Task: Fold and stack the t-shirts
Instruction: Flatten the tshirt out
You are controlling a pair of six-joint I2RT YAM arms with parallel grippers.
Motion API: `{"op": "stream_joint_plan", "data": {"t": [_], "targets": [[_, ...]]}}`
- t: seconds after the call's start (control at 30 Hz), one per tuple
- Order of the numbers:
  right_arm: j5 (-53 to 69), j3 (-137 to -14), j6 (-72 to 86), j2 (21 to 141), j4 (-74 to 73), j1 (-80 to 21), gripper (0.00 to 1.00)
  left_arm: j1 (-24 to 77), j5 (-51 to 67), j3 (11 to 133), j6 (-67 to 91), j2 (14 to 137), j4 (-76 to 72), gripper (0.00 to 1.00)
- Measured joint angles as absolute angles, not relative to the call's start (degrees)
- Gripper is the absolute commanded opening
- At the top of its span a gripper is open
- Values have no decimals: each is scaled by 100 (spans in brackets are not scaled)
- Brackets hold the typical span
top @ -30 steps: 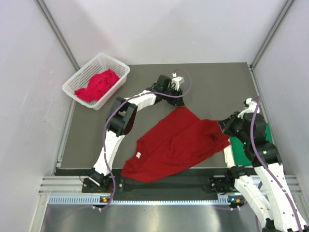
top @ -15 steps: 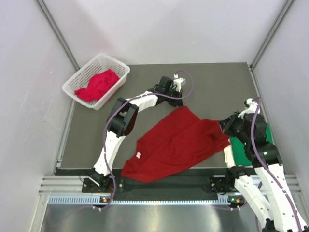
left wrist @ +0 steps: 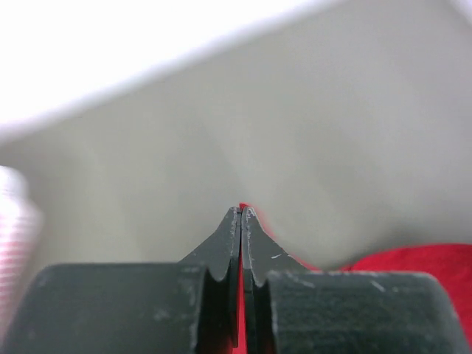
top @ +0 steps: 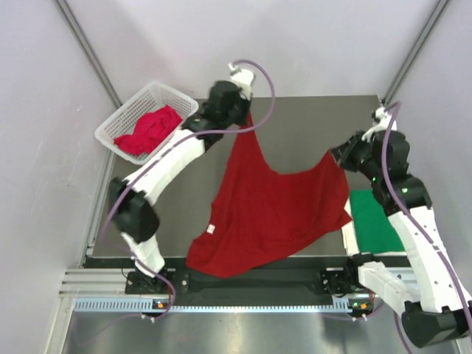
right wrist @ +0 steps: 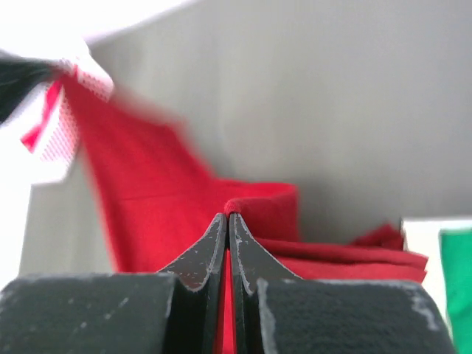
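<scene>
jaws of left gripper (left wrist: 241,212) and right gripper (right wrist: 227,217) tight on dark red t-shirt (top: 273,214) — corners mostly hidden

- Dark grey matte rectangular table top (top: 324,122): I see it across the middle of the top view, evenly lit, with soft shadows.
- Pale grey smooth back wall (top: 251,37): rises behind the table's far edge.
- Pale grey left side wall (top: 37,147) and right side wall (top: 446,133): close in the table on both sides.
- Slanted grey metal corner struts, left (top: 90,51) and right (top: 414,48): mark where the walls meet.
- Ribbed silver aluminium rail (top: 243,304): runs along the near edge, just below a black crossbar (top: 251,281).
- Brushed steel plate (top: 243,335): nearest to me, dully reflective.
- Both wrist views: I get the table blurred, under an overexposed white band.
</scene>
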State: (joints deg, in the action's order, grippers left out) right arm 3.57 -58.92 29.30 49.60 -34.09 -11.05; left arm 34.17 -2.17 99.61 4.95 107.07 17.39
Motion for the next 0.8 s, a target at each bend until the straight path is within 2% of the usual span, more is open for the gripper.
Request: {"op": "stream_joint_plan", "data": {"t": [0.17,0.33,0.5,0.8], "targets": [[209,-7522,2676,5596,-3210,-1105,0,3417,-1337,10377,-19,9089,1833,0],[154,-8829,2482,5682,-2989,-1105,0,3430,-1769,11386,-296,8289,2058,0],[215,-9555,2471,5022,-3170,-1105,0,3461,-1712,11421,-252,7067,2342,0],[816,-10333,2969,3216,-3516,-1026,0,3461,-742,11351,589,5094,2401,0]]}}
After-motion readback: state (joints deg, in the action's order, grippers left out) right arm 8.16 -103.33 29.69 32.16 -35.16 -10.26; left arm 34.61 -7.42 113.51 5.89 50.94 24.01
